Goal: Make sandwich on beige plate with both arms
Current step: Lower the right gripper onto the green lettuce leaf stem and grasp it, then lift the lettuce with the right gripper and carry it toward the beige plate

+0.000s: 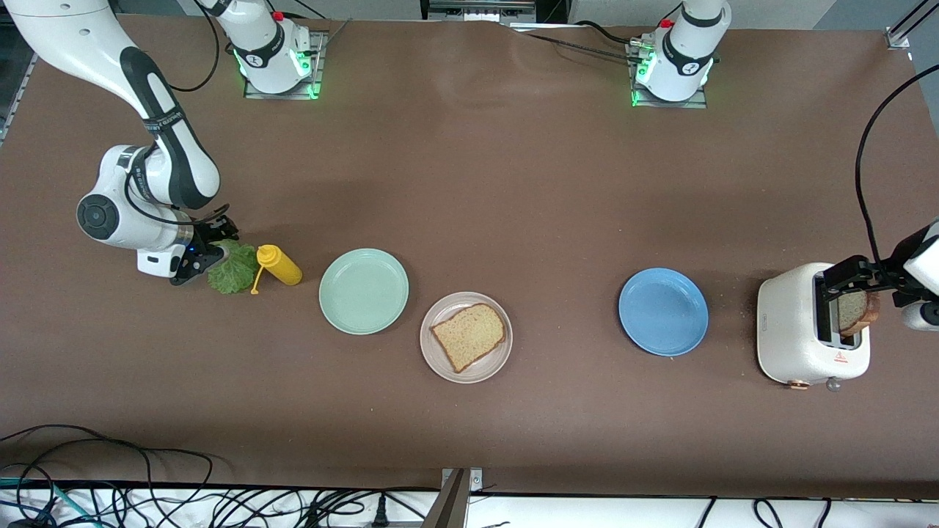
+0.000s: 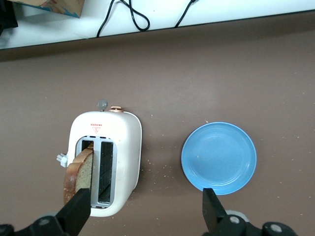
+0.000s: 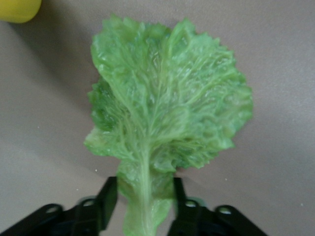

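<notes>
— Where is your right gripper [image 3: 140,204] just now?

— Low at the right arm's end of the table, over the stem end of the lettuce leaf [image 1: 233,268]. My fingers [image 3: 107,200] stand narrow on either side of the stem. They look to be touching it, though I can't say whether the grip is firm.

— And the left gripper [image 2: 145,209]?

— Wide open, up over the white toaster [image 1: 796,330] at the left arm's end of the table. A bread slice [image 2: 78,174] sticks up out of one slot, leaning, just beside one finger; whether it touches I cannot tell.

— The plate?

— The beige plate [image 1: 439,359] sits near the middle of the table, with one slice of bread [image 1: 469,336] lying flat on it. A mint-green plate [image 1: 363,290] is just beside it toward the right arm's end; a blue plate [image 1: 663,312] lies toward the toaster.

— Anything else?

— A yellow squeeze bottle [image 1: 279,265] on its side beside the lettuce. The table [image 1: 513,183] is brown, and cables [image 1: 147,491] trail along its near edge.
</notes>
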{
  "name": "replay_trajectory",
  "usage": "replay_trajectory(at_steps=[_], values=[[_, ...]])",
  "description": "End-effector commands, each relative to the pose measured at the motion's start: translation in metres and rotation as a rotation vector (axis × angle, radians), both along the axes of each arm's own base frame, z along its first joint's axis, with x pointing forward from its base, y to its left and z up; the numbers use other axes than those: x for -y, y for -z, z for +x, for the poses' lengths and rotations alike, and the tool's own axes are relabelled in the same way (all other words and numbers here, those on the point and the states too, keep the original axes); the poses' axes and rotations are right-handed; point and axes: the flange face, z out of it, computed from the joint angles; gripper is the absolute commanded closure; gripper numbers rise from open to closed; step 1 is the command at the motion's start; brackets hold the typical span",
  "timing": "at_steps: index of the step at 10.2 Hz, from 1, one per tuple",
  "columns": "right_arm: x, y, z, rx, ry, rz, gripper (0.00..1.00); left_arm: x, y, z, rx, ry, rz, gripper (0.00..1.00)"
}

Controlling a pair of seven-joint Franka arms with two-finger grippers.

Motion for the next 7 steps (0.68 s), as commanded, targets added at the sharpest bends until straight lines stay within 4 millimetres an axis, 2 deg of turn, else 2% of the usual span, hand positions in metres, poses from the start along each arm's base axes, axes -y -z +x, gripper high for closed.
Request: replay_trajectory(at_steps=[1, 3, 4, 5, 7], values=[[0.004, -0.009, 0.006, 0.018, -0.017, 0.003, 1.00, -0.023, -0.002, -0.004, -0.002, -0.016, -0.027, 0.00], [0.004, -0.022, 0.018, 0.046, -0.018, 0.000, 1.00, -0.050, 0.004, -0.005, -0.010, -0.050, -0.031, 0.00], [0.005, -0.032, 0.025, 0.031, -0.016, 0.001, 1.00, -0.054, 0.004, -0.006, -0.012, -0.053, -0.029, 0.00], [0.004, -0.050, 0.037, 0.012, -0.020, 0.002, 1.00, -0.051, 0.007, -0.006, -0.019, -0.048, -0.027, 0.00], [-0.008, -0.108, 0.071, -0.027, -0.025, 0.002, 1.00, -0.050, 0.008, -0.006, -0.021, -0.046, -0.030, 0.00]])
